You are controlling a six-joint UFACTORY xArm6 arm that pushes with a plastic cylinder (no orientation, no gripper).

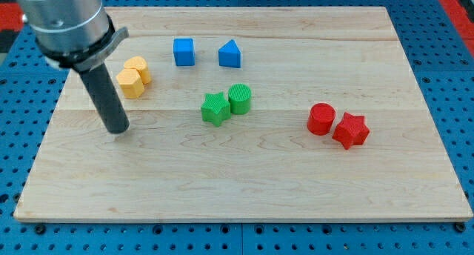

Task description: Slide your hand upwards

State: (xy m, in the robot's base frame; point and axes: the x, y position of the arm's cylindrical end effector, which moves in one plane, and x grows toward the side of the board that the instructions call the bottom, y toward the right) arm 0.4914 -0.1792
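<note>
My tip (118,129) just below the two yellow blocks (134,76), apart; no jaws on this rod.

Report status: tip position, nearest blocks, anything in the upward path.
My tip on board's left, below two yellow blocks. Not touching them. Straight up looks tight; yellow pair just right of path.

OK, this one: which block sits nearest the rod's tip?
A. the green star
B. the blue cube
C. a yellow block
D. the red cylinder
C: my tip rests on the board at the view's left, just below the two yellow blocks; the green star, blue cube and red cylinder all lie farther toward the view's right.
</note>
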